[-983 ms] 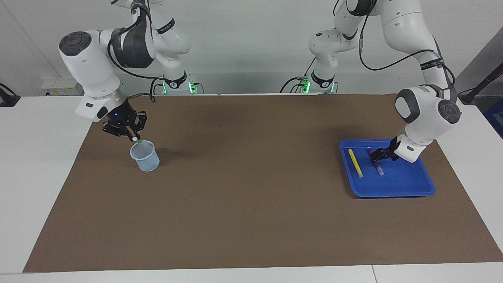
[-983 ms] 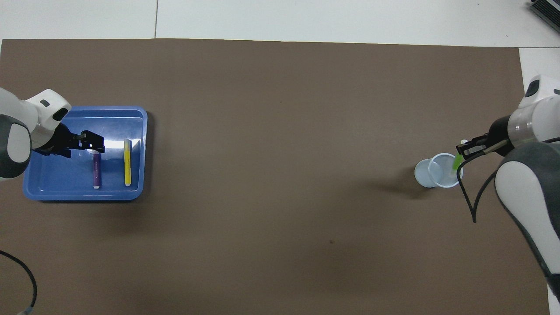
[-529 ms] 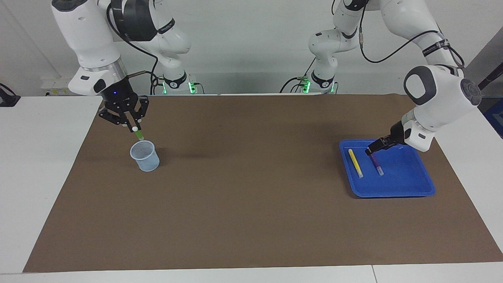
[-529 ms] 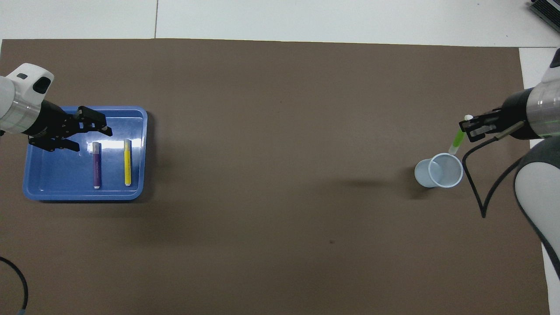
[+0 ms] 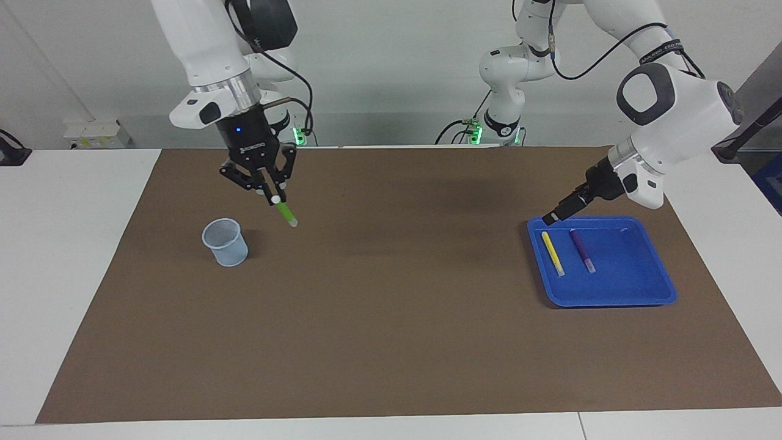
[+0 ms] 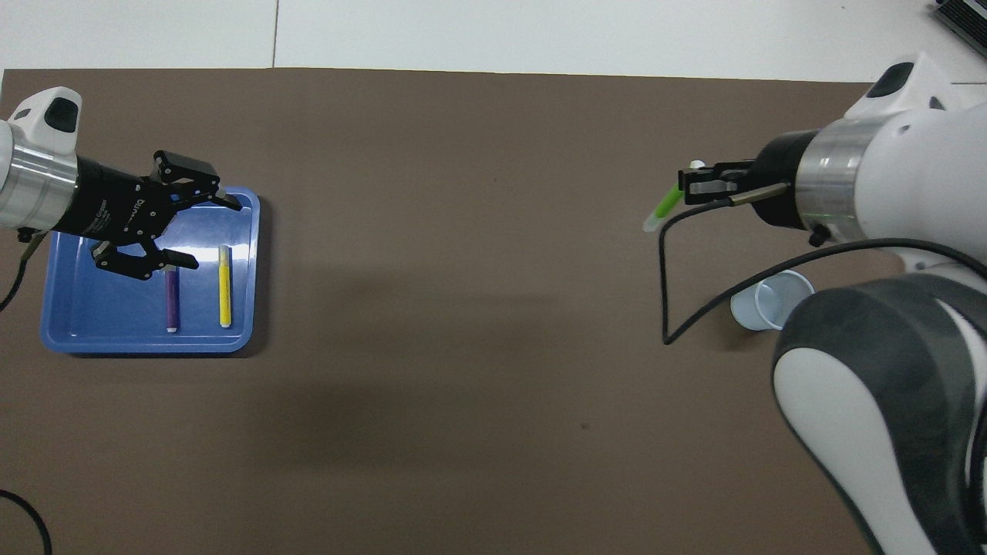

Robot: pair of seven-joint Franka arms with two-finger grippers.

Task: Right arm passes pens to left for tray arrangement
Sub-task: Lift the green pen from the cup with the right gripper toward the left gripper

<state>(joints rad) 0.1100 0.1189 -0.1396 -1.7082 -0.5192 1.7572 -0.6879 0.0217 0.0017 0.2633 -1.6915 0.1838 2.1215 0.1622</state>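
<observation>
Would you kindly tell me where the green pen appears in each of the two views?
Facing view: green pen in the right hand, up over the mat beside the cup.
Overhead view: green pen, upper right, above the cup in the picture.
Shared landmark: the cup.

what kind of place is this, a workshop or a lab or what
Probably a robotics lab: two white robot arms at a table, with a brown mat and a bare white wall.

- Pale lettering on the left hand (image 6: pixel 189 223) body, too small to read.
- Black bands with white print on both arms, unreadable.
</observation>
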